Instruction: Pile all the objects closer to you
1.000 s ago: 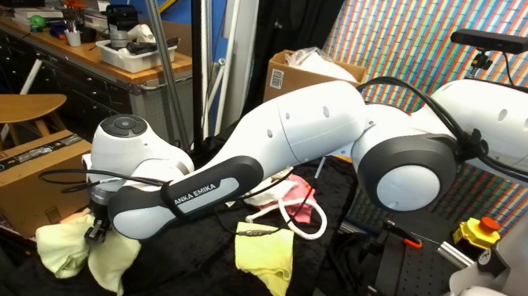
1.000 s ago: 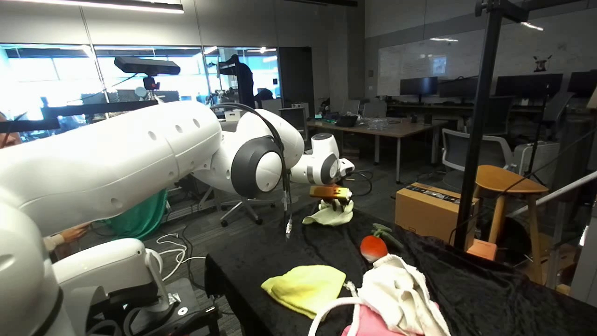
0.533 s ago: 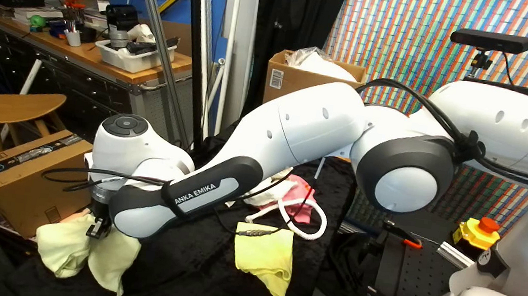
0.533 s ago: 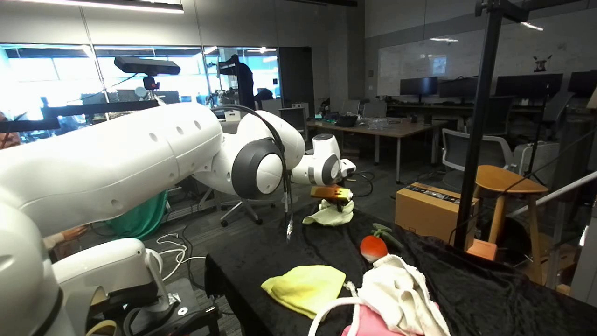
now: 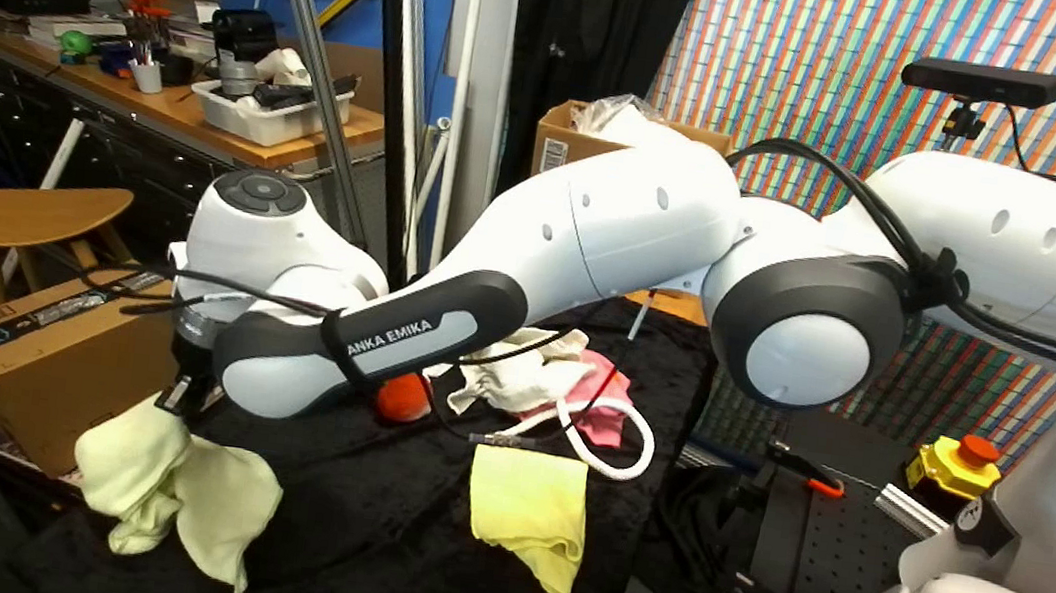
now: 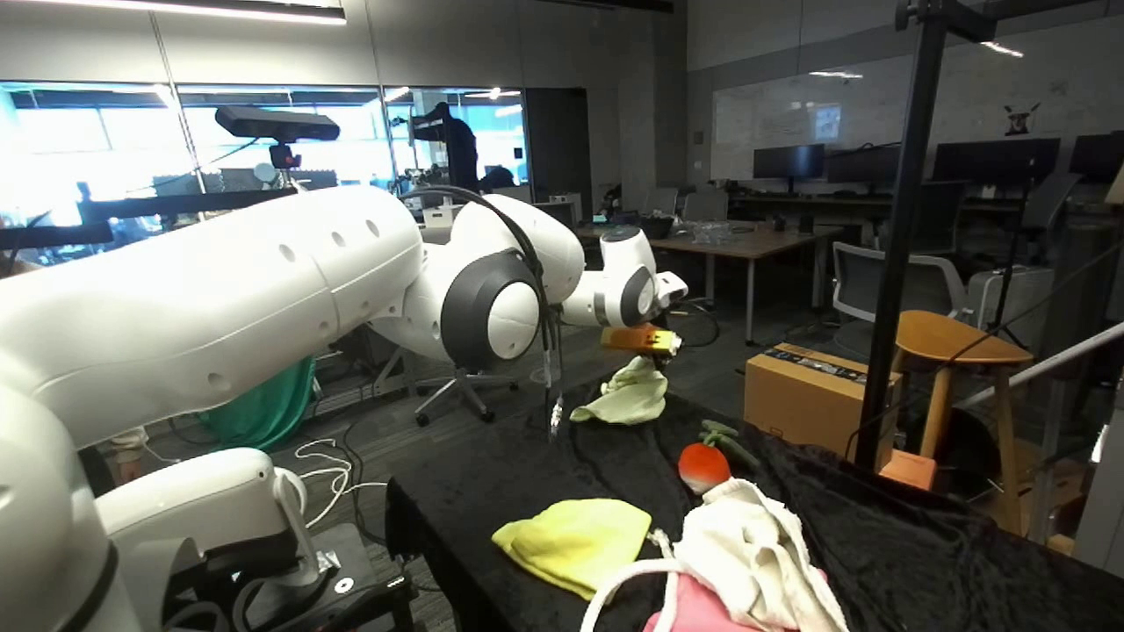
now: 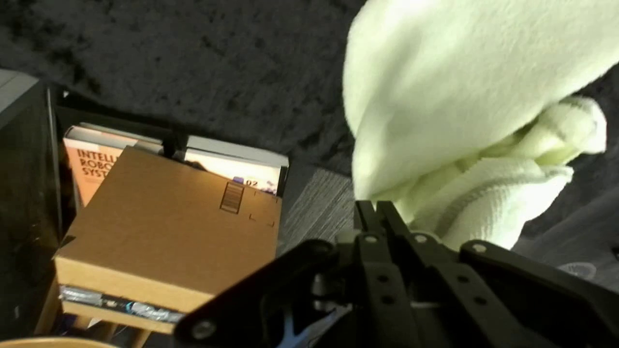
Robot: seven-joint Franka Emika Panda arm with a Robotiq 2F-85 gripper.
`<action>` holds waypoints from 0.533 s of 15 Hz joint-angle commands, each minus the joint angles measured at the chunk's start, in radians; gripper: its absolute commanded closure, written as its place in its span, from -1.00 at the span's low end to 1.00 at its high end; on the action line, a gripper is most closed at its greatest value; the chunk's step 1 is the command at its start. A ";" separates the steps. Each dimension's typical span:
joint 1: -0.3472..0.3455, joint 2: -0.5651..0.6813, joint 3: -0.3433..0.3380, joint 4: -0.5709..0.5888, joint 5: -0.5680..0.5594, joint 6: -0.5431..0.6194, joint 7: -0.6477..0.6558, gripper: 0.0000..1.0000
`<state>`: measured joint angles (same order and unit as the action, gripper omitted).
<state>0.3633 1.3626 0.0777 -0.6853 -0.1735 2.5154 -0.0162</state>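
Cloth (image 7: pixel 464 77) pale yel-grn, soft-looking, part smooth, part crumpled w/ deep folds; claw (image 7: pixel 375 204) narrow, pinching it

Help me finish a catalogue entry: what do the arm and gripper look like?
The arm is white and rounded, with dark grey joint covers and white lettering reading "ANKA EMIKA". Black cables run along it. The gripper is black, with slim fingers and pale screw heads. An orange-yellow block shows near it.
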 commanded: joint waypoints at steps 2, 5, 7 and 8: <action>-0.054 -0.088 0.003 -0.008 0.019 0.066 0.053 0.88; -0.091 -0.148 -0.003 -0.029 0.019 0.146 0.109 0.88; -0.123 -0.200 0.007 -0.054 0.020 0.195 0.114 0.88; -0.142 -0.230 0.023 -0.072 0.022 0.204 0.092 0.88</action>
<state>0.2599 1.2277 0.0784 -0.6808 -0.1688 2.6592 0.0798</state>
